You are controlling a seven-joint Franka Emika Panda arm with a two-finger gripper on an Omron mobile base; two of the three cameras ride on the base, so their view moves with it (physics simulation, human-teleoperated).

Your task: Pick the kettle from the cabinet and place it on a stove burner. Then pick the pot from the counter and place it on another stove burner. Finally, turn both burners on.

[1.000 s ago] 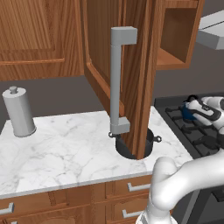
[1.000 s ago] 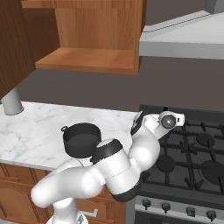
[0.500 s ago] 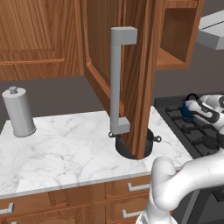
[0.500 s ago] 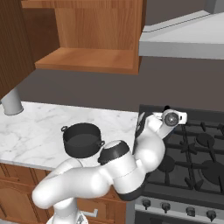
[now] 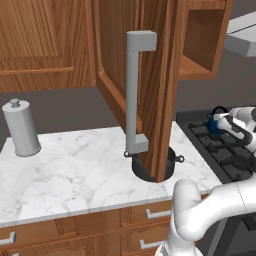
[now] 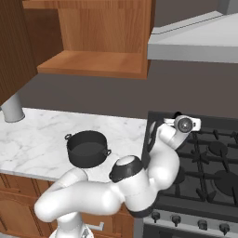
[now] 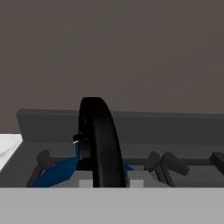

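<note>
Blue glossy round kettle (image 5: 216, 124) sits on a back burner grate (image 7: 175, 162) of the black cooktop; the jaws straddle its arched handle, grip unclear. Next: release, then fetch the dark pot (image 6: 85, 148) from the marble counter (image 5: 75, 170).

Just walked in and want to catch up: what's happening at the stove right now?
The robot arm has brought the blue kettle to the black cooktop, with its gripper straddling the kettle's arched handle at a rear-left burner. The dark pot sits on the marble counter, untouched, below the open cabinet door.
</note>
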